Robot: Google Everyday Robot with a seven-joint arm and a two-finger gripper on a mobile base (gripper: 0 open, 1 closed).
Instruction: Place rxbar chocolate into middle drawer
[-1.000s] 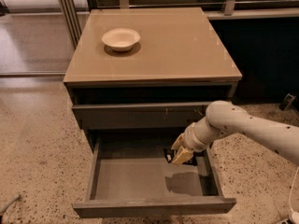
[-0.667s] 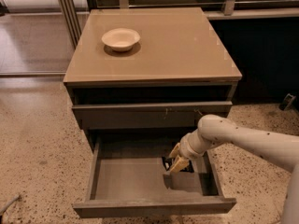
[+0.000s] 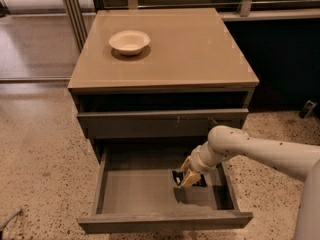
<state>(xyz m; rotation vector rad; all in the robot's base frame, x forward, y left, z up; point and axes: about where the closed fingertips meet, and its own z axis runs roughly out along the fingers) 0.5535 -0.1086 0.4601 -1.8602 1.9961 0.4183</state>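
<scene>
The middle drawer (image 3: 150, 219) is pulled out below the cabinet top, showing its smooth grey interior. My gripper (image 3: 187, 178) reaches down into the drawer's right half on a white arm coming from the right. It is shut on the rxbar chocolate (image 3: 180, 177), a small black wrapped bar whose dark end shows beside the tan fingers, held just above the drawer floor.
A round cream bowl (image 3: 129, 41) sits on the tan cabinet top (image 3: 200, 54) at the back left. A shut grey drawer front (image 3: 150, 123) lies above the open drawer. Speckled floor surrounds the cabinet; dark furniture stands at the right.
My gripper has moved slightly left and lower into the drawer with the bar still in it; the elbow has dropped and the arm reaches further in.
</scene>
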